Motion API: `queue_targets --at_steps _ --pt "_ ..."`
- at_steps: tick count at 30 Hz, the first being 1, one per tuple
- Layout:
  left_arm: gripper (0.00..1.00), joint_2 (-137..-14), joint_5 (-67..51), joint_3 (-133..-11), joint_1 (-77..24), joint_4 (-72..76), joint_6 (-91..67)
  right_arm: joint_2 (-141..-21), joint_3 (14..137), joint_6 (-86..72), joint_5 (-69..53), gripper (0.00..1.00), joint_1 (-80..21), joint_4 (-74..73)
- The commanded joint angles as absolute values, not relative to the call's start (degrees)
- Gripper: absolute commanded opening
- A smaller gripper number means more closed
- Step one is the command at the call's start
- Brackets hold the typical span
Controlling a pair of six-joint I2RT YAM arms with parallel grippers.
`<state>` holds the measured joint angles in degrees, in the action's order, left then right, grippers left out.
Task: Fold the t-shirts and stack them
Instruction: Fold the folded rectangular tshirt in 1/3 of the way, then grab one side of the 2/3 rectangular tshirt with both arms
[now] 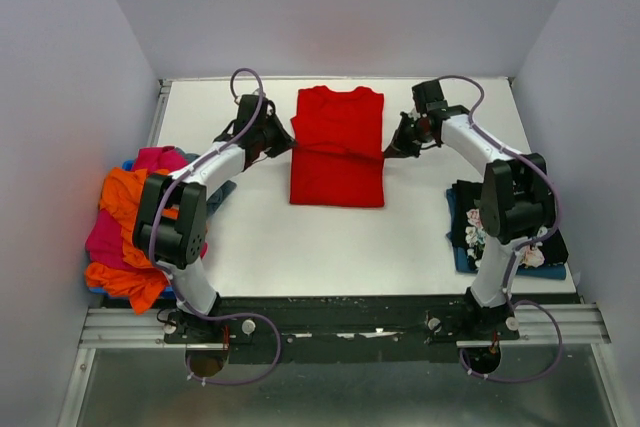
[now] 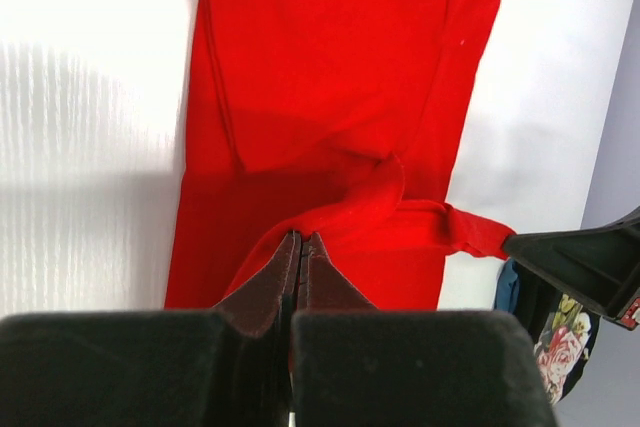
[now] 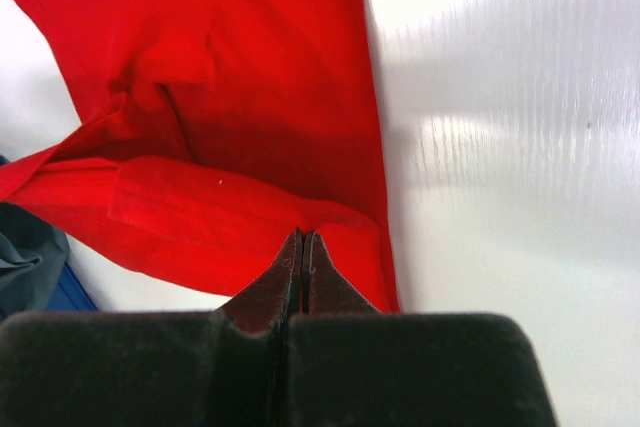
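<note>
On the white table (image 1: 420, 237) between pale walls (image 1: 350, 7), both jaws pinch the red t-shirt (image 1: 338, 147).

Table front (image 1: 320, 247) lies open between left pile (image 1: 110, 232) and right stack (image 1: 462, 212).

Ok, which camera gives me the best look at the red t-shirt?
The top external view: the whole red t-shirt shows, spread on the table. Each wrist view shows only part of it, close up: the left gripper pinching one side edge, the right gripper the other.
</note>
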<state>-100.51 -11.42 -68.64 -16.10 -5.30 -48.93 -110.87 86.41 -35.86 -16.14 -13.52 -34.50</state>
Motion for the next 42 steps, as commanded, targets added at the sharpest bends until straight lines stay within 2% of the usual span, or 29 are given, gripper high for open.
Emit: queue_targets --at_steps 1,11,12,13,14,15,16,18,22,31,32,40,42 --pt "0.0 -104.14 -12.03 -71.54 -14.5 -5.71 -47.37 -114.08 90.87 -34.72 -16.97 0.01 -12.57 -36.65" --pt "0.0 -111.35 -13.18 -79.27 -13.8 -5.8 -47.72 -120.58 98.78 -34.98 -17.76 0.01 -10.81 -37.88" --pt "0.03 -112.58 -13.79 -80.5 -13.62 -6.24 -47.55 -121.19 99.57 -35.24 -17.14 0.02 -10.72 -38.32" --pt "0.25 -113.98 -14.49 -82.42 -13.45 -7.63 -47.11 -121.81 100.45 -35.59 -16.36 0.11 -10.64 -38.49" --pt "0.52 -114.78 -15.11 -83.66 -13.19 -9.04 -46.76 -122.08 101.15 -35.6 -15.91 0.27 -10.55 -38.93" --pt "0.64 -114.79 -15.55 -83.76 -13.1 -8.97 -46.41 -122.17 101.34 -35.33 -15.65 0.45 -10.37 -39.28" --pt "0.69 -114.09 -15.12 -82.89 -13.01 -8.27 -45.97 -121.12 100.64 -35.33 -14.77 0.55 -10.37 -39.29" --pt "0.77 -110.85 -13.8 -80.08 -13.01 -7.12 -45.44 -117.44 96.27 -34.9 -15.2 0.58 -10.37 -36.67" --pt "0.76 -103.12 -12.22 -71.92 -13.71 -6.42 -44.74 -106.64 81.61 -34.8 -15.99 0.57 -10.63 -30.69" --pt "0.58 -92.73 -11.86 -51.78 -18.28 -1.85 -46.05 -97.3 59.17 -34.27 -23.46 0.45 -13.36 -20.49" --pt "0.55 -92.72 -11.69 -50.81 -18.28 -1.76 -46.05 -97.21 58.11 -34.28 -23.99 0.45 -13.62 -19.78" --pt "0.51 -95.44 -12.04 -49.39 -18.28 -1.31 -45.44 -101.07 56.42 -34.28 -25.49 0.41 -15.03 -17.93" --pt "0.45 -96.15 -11.95 -49.57 -18.28 -1.58 -45.18 -102.12 56.95 -34.45 -25.49 0.36 -15.12 -17.84"
